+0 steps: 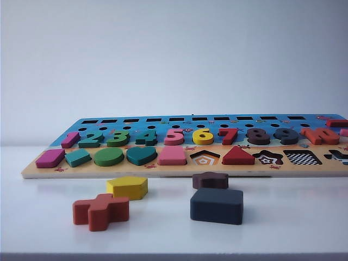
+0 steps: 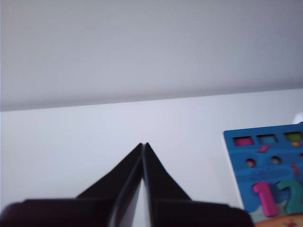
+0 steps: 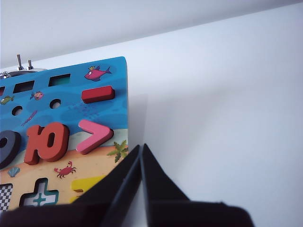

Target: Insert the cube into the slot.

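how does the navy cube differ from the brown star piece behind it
The cube is dark navy and squarish with rounded corners; the star piece is dark brown with a notched outline. The cube looks clearly larger. The cube lies nearer the camera, the star piece closer to the puzzle board. Both lie flat and loose on the white table, out of their slots.

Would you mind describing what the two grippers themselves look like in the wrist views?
Both look alike. The left gripper has two black fingers, flat and tapering to a narrow point, rising from a wide black body along the picture's edge. The right gripper shows the same black, wedge-shaped fingers on the same dark body. No cables, labels or markings are visible on either, and neither arm appears in the exterior view.
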### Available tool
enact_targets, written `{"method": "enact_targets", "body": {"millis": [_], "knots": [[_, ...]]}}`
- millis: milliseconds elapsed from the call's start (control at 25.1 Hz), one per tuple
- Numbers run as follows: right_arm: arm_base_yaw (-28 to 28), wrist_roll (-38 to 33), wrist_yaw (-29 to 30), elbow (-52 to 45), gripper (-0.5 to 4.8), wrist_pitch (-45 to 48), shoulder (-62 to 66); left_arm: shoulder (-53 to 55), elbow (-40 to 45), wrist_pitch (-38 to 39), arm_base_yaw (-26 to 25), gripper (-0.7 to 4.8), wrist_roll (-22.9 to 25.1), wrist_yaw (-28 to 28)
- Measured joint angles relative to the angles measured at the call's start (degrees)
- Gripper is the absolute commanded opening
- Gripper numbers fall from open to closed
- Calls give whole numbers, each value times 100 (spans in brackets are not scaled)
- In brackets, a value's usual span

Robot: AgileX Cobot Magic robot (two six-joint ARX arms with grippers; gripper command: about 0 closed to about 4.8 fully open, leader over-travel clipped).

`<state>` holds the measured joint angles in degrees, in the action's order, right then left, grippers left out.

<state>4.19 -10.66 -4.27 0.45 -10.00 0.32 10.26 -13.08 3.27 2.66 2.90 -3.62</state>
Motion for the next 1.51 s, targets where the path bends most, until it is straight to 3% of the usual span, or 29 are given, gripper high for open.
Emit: {"method": "enact_targets", "body": {"millis": [279,438,557,756,1074,1234,1512], "knots": [[0,0,0,2,-3,-2,0,1156,-1589,1384,925,10,68,-920],[0,0,0,2,-3,-2,0,1576,-2151,2127,1580,10,160,-1207],[0,0,0,2,-3,-2,0,1875,-2570,2688,2400,10,195,-1462],[0,-2,2,2,-2,-2,0,2208,-2920,3241,2975,10,197,-1698],[0,-400,31,0,10,28,0,2787,-3222,3934,3237,10,197,-2162],[0,-772,461,33,32,444,0,3082,-3338,3945,3241,10,192,-2212],[0,-1104,1137,743,54,352,0,3351,-3423,3886,3106,10,175,-2247]]}}
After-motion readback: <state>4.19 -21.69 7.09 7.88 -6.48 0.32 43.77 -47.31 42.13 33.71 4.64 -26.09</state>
